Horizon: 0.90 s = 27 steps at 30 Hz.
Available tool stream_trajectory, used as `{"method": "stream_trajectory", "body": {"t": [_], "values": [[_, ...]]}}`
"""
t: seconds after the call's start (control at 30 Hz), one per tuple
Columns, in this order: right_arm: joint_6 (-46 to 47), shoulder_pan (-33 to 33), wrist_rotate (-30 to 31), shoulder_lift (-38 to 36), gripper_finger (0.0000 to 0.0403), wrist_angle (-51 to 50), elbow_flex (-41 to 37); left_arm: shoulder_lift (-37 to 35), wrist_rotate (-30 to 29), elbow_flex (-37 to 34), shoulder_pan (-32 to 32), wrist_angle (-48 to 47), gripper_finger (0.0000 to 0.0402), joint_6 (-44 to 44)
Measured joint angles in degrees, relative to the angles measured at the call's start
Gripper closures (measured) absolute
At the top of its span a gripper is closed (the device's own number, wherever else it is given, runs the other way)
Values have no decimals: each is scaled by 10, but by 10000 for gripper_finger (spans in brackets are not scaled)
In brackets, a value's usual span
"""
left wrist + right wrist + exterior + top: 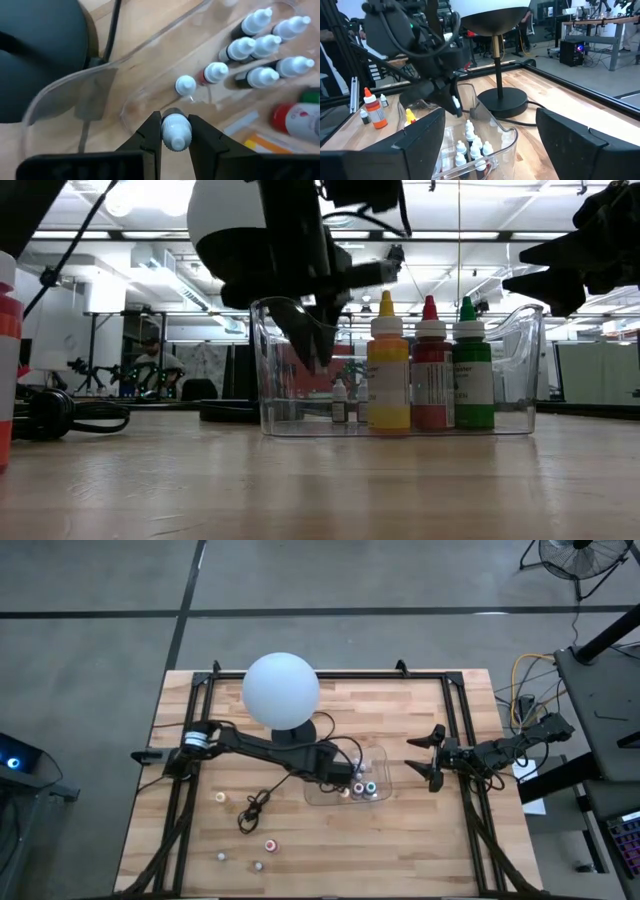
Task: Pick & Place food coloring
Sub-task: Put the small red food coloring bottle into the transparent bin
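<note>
My left gripper [175, 122] is shut on one tiny white-capped food coloring bottle [175, 134] over the left end of the clear tray [322, 796]. Several more small white-capped bottles [260, 45] stand in the tray. Beside them stand taller yellow [388, 370], red [431, 370] and green [471, 370] ones. Other small bottles [270, 843] stand loose on the table near its front left. My right gripper [432, 758] waits open to the right of the tray. My left gripper pinches the small bottle at its white cap [176, 141] between its two fingers. The fingers [451, 98] come slanting down from the table's left. The bottle's dark body [456, 106] sticks out below them, clear of the tray's floor.
A white globe lamp [281, 688] on a black base [303, 730] stands just behind the tray. Its black cord [255, 808] loops across the table left of the tray. An orange-capped bottle [374, 112] stands on the table to the front left of the tray.
</note>
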Motion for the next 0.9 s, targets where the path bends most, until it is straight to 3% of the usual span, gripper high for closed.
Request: {"method": "stream_trajectory", "body": {"t": [0.47,0.9], "values": [[0,0,0,0,98,0,0,49,-15,64,6,-52,357,-15],[0,0,0,0,92,0,0,44,-12,65,4,-60,358,-72]]}}
